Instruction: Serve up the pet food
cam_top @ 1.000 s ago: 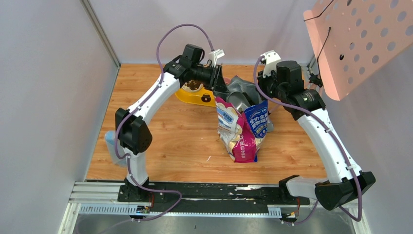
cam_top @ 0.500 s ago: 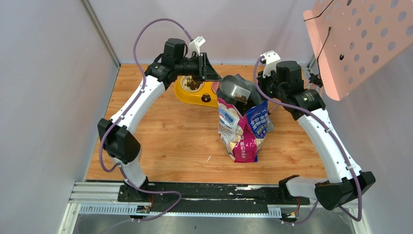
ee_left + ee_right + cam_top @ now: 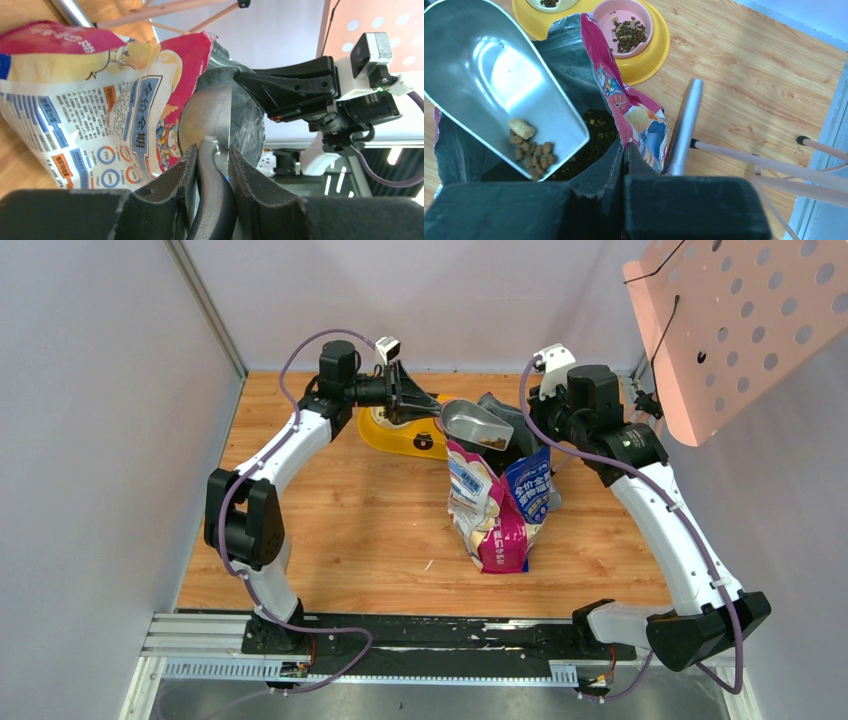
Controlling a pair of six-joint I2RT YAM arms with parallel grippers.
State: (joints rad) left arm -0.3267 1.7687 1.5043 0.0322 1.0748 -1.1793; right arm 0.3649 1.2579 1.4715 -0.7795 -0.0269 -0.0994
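The wooden bench [image 3: 330,530] is walled on its left and far sides, with bare wood between the bag and the arm bases. The left arm [image 3: 290,445] reaches along the far edge, and the right arm [image 3: 660,510] bends in from the right. The printed bag [image 3: 497,502] stands upright mid-bench with its mouth open. The right jaws are closed flat on its far right rim. The yellow feeder [image 3: 400,445] sits just beside the bag, on its far left. Its second bowl is cut off at the edge of the right wrist view. The metal scoop [image 3: 489,75] hangs tilted over the bag's mouth, its handle clamped in the left jaws. The left wrist view shows only the scoop's back, so its load is hidden there. The pet food [image 3: 531,150] is a small cluster at the scoop's lower lip, well ahead of the left jaws and near the right jaws. More lies dark inside the bag and in the feeder's pink bowl [image 3: 621,14].
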